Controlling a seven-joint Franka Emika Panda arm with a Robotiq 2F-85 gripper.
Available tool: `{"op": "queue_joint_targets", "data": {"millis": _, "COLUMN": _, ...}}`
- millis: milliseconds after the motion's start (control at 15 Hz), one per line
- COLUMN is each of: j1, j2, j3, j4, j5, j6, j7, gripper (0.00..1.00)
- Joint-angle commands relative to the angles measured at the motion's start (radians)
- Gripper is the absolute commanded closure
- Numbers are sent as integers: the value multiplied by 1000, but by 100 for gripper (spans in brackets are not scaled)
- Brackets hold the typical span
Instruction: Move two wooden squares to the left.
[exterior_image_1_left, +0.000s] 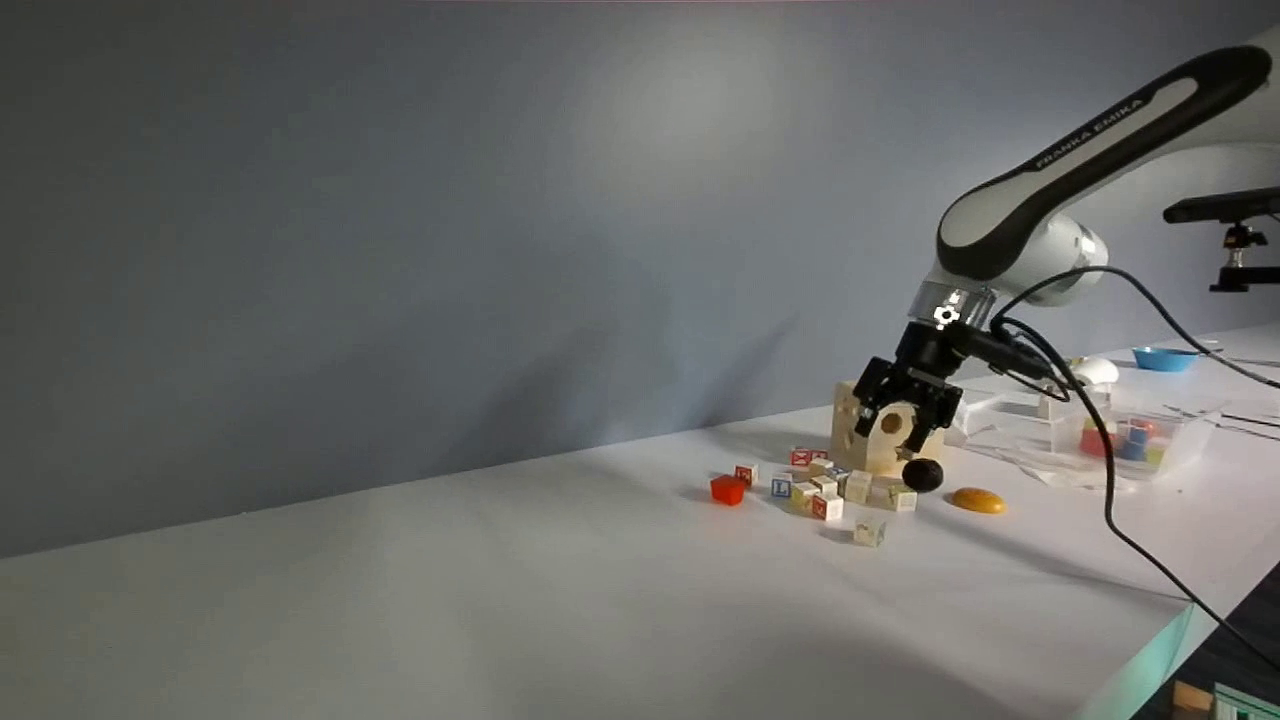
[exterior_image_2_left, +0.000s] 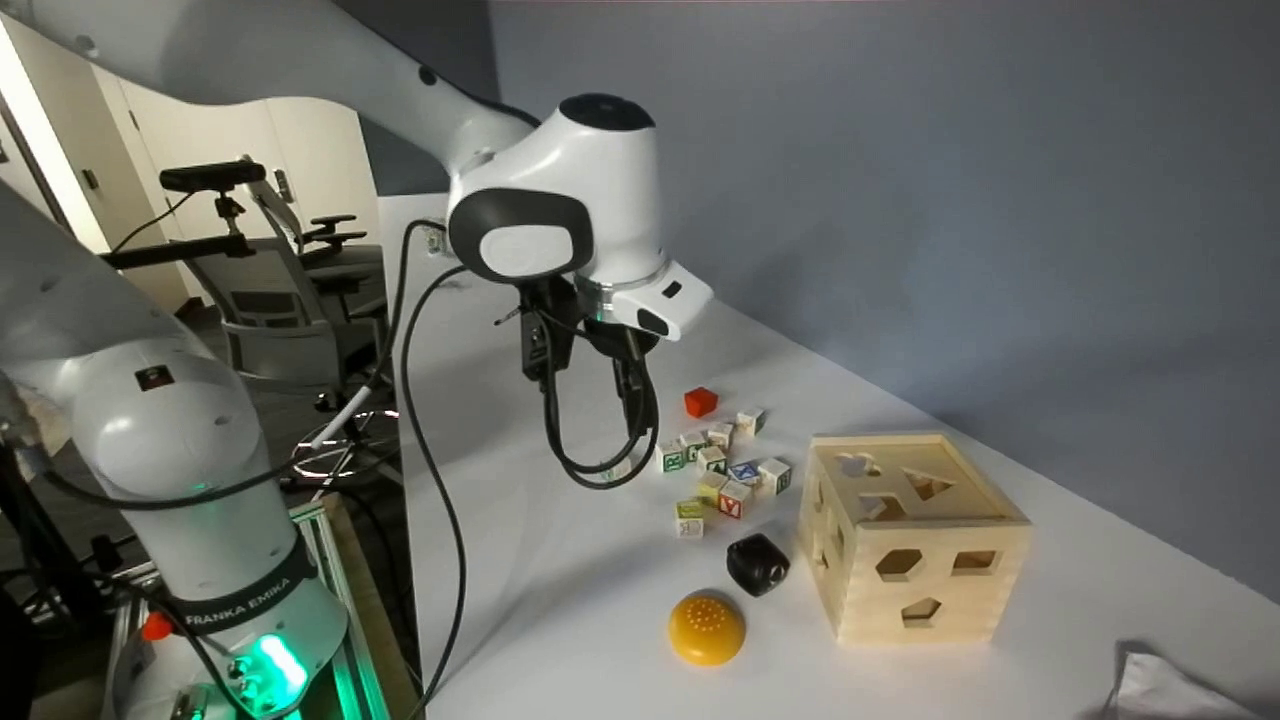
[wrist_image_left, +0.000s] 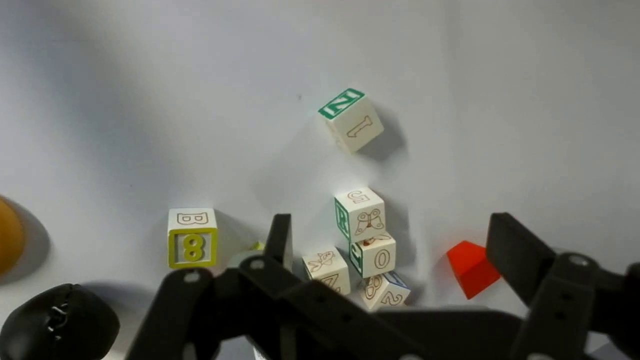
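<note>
The wooden squares are several small pale letter blocks in a loose cluster, seen in both exterior views (exterior_image_1_left: 826, 507) (exterior_image_2_left: 735, 498). In the wrist view, one block with a green N (wrist_image_left: 357, 125) lies apart from the cluster. A block with a green R (wrist_image_left: 367, 217) touches a block with a 0 (wrist_image_left: 380, 257). A block with a yellow 8 (wrist_image_left: 192, 245) lies outside the fingers. My gripper (wrist_image_left: 392, 220) is open and empty above the cluster, also seen in both exterior views (exterior_image_1_left: 888, 438) (exterior_image_2_left: 588, 400). Its fingers hide some blocks in the wrist view.
A red block (wrist_image_left: 472, 270) lies by one finger in the wrist view. A wooden shape box (exterior_image_2_left: 855, 590), a black piece (exterior_image_2_left: 757, 565) and an orange-yellow rounded piece (exterior_image_2_left: 706, 630) stand near the cluster. A clear plastic container (exterior_image_1_left: 1185, 450) is farther off. Cables (exterior_image_2_left: 435, 470) hang from the arm.
</note>
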Motion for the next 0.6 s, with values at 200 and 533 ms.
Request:
{"op": "queue_joint_targets", "data": {"millis": 200, "j1": -176, "j2": 207, "j3": 175, "j4": 155, "j5": 177, "j6": -124, "j7": -132, "gripper": 0}}
{"op": "queue_joint_targets", "data": {"millis": 533, "j1": -258, "j2": 335, "j3": 277, "j4": 197, "j5": 213, "j6": -85, "j7": -160, "gripper": 0}}
